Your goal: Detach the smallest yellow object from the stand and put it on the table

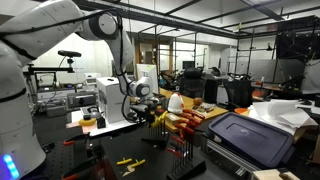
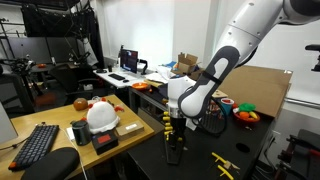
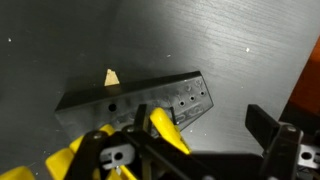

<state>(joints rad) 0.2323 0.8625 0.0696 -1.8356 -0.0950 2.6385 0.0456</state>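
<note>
A: How are the fingers found?

B: The gripper (image 2: 177, 122) is seen spread wide, with nothing clasped. In the wrist view one dark finger (image 3: 268, 128) is shown off to the right, clear of the tools.

A: What is met directly beneath it?

B: The stand (image 3: 135, 100), a dark block drilled with small holes. Thick yellow handles (image 3: 165, 130) are seated in it. In both exterior views the gripper is hung just above the stand; whether anything is touched cannot be told.

A: Where is the task's thing placed?

B: The smallest yellow object (image 3: 111, 77) is shown as a thick yellow handle by the left finger. It is lodged in the stand, not held, and between the open fingers.

A: And farther out?

B: In an exterior view red-orange handles (image 1: 185, 122) are racked along the stand's side. The table (image 1: 95, 150) is spread black around it, and loose yellow tools (image 1: 130, 162) are laid on it near the stand. Beyond, in an exterior view, a white helmet (image 2: 102, 115) and a keyboard (image 2: 35, 145) are set on another surface.
</note>
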